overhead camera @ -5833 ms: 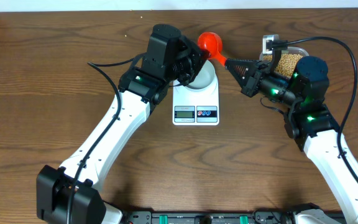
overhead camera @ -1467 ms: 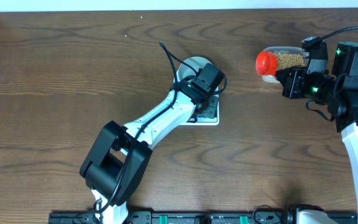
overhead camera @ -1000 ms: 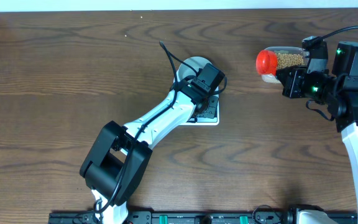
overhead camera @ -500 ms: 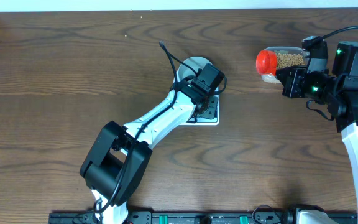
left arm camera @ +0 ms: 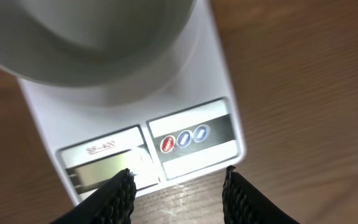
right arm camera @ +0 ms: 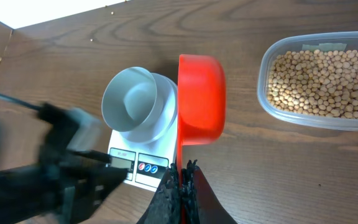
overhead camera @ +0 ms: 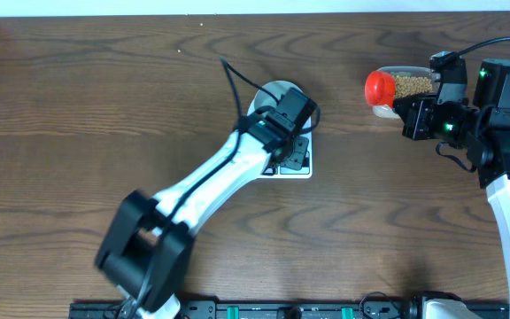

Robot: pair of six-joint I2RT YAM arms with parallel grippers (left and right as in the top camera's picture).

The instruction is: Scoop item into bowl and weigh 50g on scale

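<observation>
The beans [right arm camera: 325,84] are heaped in a tub [right arm camera: 267,62] toward the tabletop's far right, just on the far-edge side of the scoop [right arm camera: 201,99] clenched in the right gripper [right arm camera: 182,186], the nearer arm. The bowl [right arm camera: 132,102] is set on the scale [left arm camera: 219,56] mid-table. The left gripper [left arm camera: 178,179] is held released over the scale's front.

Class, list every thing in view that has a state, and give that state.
scale, bearing the bowl
bowl, empty
item, in the open tub
scoop, gripped by its handle
left gripper, open
right gripper, shut on scoop
</observation>
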